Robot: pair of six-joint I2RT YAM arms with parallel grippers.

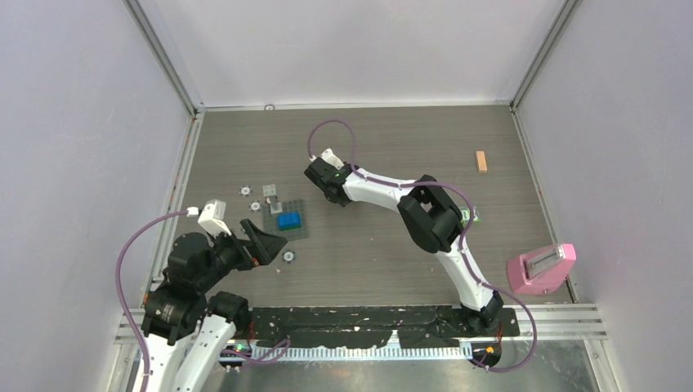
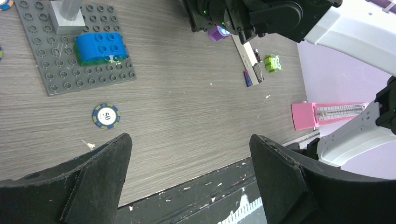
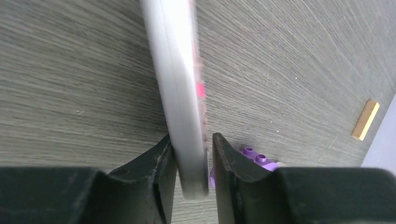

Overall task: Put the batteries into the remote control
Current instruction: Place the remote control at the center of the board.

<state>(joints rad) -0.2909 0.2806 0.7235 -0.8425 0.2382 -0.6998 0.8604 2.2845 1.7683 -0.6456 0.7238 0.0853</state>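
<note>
**Right jaws bracket the remote control**

Right arm reaches to mid-tabletop (image 1: 392, 139), right gripper (image 3: 194, 140) low. The remote control (image 3: 173, 70) stands edgewise between its jaws, touching one finger (image 3: 161, 158), with a sliver of gap at the other. Whether it is gripped cannot be told. Left gripper (image 2: 191, 144) hovers, jaws wide apart.

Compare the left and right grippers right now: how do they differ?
Left gripper has its jaws spread wide; right gripper has them narrow. Left gripper holds nothing; right gripper straddles the remote control, though whether it clamps firmly is unclear. Left gripper sits near the arm bases; right gripper reaches farther out. Both are black and two-fingered.
</note>
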